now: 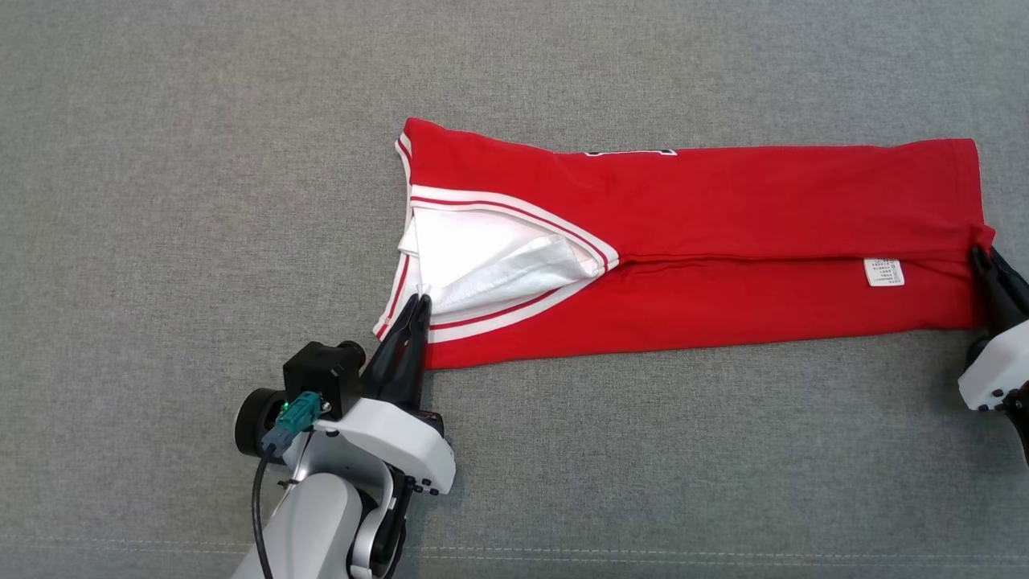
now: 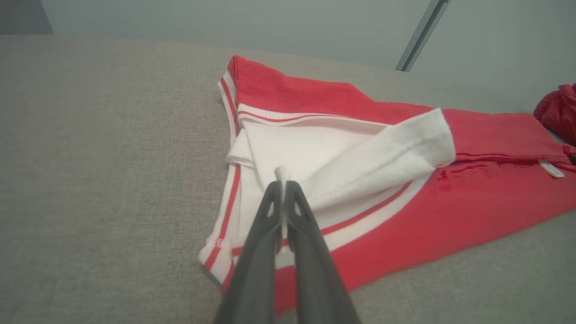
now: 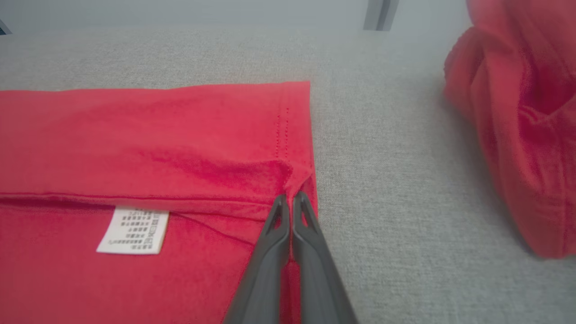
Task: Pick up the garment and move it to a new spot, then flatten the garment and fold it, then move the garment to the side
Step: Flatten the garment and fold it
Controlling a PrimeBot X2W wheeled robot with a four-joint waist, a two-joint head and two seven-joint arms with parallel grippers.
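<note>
Garment (image 1: 723,201): red jersey with white striped trim, lying folded lengthwise into a long strip across the middle of the grey cloth-covered table (image 1: 161,241), neck end left, hem end right. White sleeve (image 1: 498,265) tucked between the two folded halves at the left; care label (image 1: 883,272) showing near the hem. Left hand (image 1: 420,299): closed, pinching a white edge of the sleeve at the near-left corner. Right hand (image 1: 982,253): closed on the hem at the far-right end, where the two halves meet. Handling: judged light, soft and limp, likely to sag and wrinkle between grip points; layers may slide apart. Best taken at the end corners, through all layers, kept taut. Also present: a second red cloth heap (image 3: 517,135) lying apart, right of the hem.
</note>
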